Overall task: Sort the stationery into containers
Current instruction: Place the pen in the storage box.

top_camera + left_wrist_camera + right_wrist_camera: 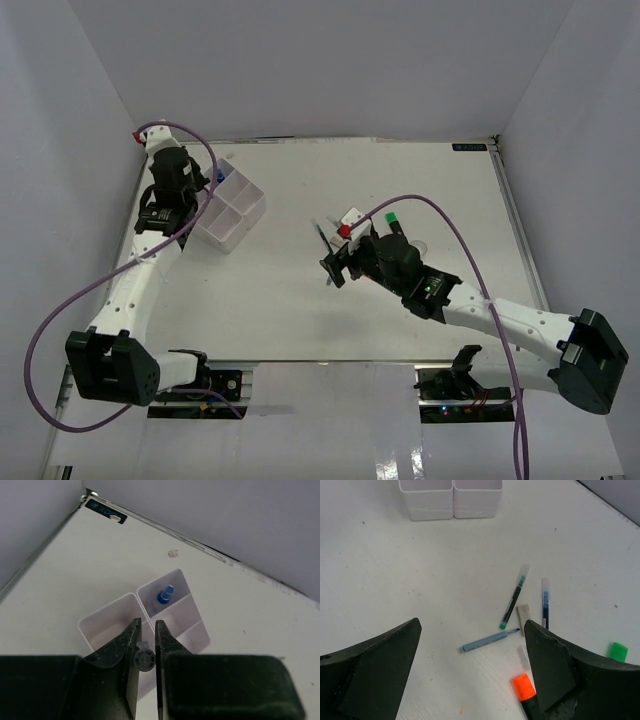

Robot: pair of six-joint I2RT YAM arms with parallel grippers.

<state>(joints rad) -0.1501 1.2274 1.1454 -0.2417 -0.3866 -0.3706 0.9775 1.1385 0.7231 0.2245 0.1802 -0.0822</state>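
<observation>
Presently the right gripper stands wide open, nothing between its fingers, hanging above the loose stationery; the grey-blue pen lies directly ahead of the gap, just beyond the fingertips, its long axis running nearly parallel to the line from finger to finger, so in my judgement the wrist must turn before closing across the barrel; the right arm is plainly the nearer one to it; the tray sits well apart at the far left, under the left gripper, whose jaws are drawn to a narrow slit; whether they pinch anything cannot be told; a blue-capped bottle already stands in one compartment; the orange highlighter is cut off at the lower edge; the green highlighter shows its cap only.
</observation>
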